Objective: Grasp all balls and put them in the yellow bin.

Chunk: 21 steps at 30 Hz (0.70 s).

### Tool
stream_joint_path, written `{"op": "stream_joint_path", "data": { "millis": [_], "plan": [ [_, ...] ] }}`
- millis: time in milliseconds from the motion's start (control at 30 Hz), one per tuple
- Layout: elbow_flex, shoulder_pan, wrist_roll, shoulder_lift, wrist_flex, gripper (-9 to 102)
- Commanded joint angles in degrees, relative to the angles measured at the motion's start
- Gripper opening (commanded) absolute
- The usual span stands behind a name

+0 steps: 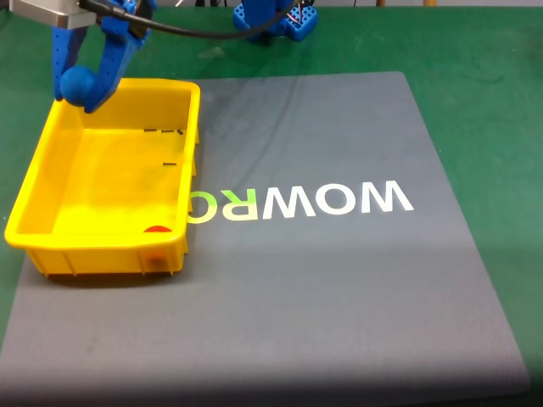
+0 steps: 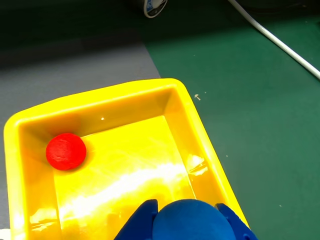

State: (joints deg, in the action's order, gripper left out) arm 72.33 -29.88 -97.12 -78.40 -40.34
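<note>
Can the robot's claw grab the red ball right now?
Probably not: the gripper is already shut on the blue ball. The red ball lies uncovered in the yellow bin.

Green table [image 1: 501, 76] bears grey mat [image 1: 339, 288], yellow bin [image 1: 34, 242].

in the fixed view the bin [image 1: 51, 170] sits at nine o'clock on the mat [image 1: 339, 280], over the mat's left edge, with the lettering [image 1: 305, 202] just beside it at three o'clock. one ball [image 1: 156, 229] lies inside at the bin's five o'clock corner; in the wrist view that ball [image 2: 65, 151] lies at nine o'clock. the gripper [image 1: 82, 91] hangs above the bin's eleven o'clock corner, clamped around the other ball [image 1: 78, 83]. the arm's base [image 1: 276, 21] stands at twelve o'clock, beyond the mat.
</note>
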Motion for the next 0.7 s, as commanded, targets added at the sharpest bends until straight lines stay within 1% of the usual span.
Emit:
{"op": "stream_joint_path", "data": {
  "millis": [0,67,200,533,667],
  "plan": [
    [-0.62,-0.53,1.23,-5.19,-0.26,42],
    [-0.62,-0.44,1.32,-5.19,-0.44,46],
    [-0.62,-0.18,1.23,-5.19,-0.44,47],
    [-0.53,0.44,0.79,-5.89,-0.44,47],
    [1.85,1.85,0.70,-8.88,-0.44,47]
  ]
}}
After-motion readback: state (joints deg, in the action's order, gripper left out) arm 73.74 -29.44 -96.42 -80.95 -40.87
